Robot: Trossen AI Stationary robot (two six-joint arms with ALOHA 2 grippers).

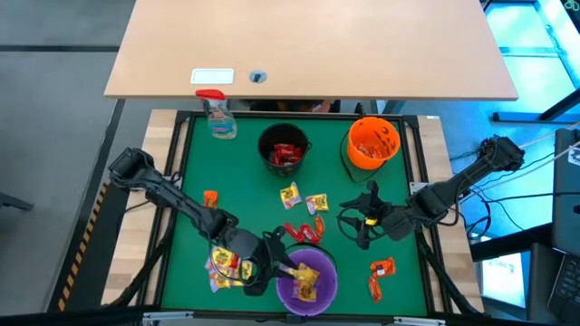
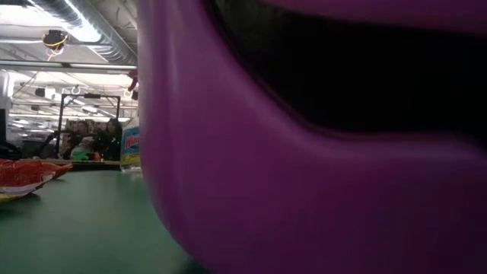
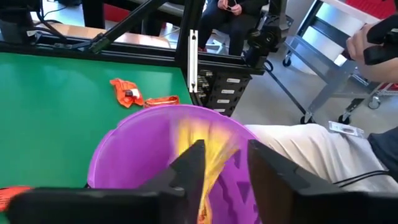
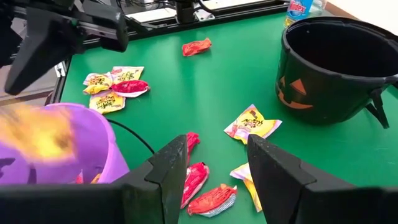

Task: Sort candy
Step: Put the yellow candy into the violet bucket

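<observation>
The purple bowl (image 1: 313, 282) stands at the table's near edge, and my open left gripper (image 1: 285, 265) hovers over its left rim. In the left wrist view a blurred yellow packet (image 3: 202, 144) shows between the fingers of the left gripper (image 3: 224, 165), above the bowl (image 3: 130, 165). My right gripper (image 1: 355, 225) is open, right of the table's middle, over bare table beside loose red packets (image 4: 194, 179). Yellow packets (image 1: 290, 193) and red ones (image 1: 304, 233) lie flat mid-table. More yellow ones (image 1: 227, 264) lie left of the bowl. The black bowl (image 1: 284, 149) holds red candy, the orange bowl (image 1: 373, 143) orange candy. My left gripper has the blurred yellow packet (image 3: 211, 149) between its spread fingers, over the purple bowl's inside. I cannot tell whether either finger touches it.
A spray bottle (image 1: 217, 113) stands at the far left corner. Orange packets lie near the right edge (image 1: 381, 268) and at the left (image 1: 210, 197). The purple bowl (image 2: 304, 152) fills the low view. A person sits beyond the table (image 3: 298, 149).
</observation>
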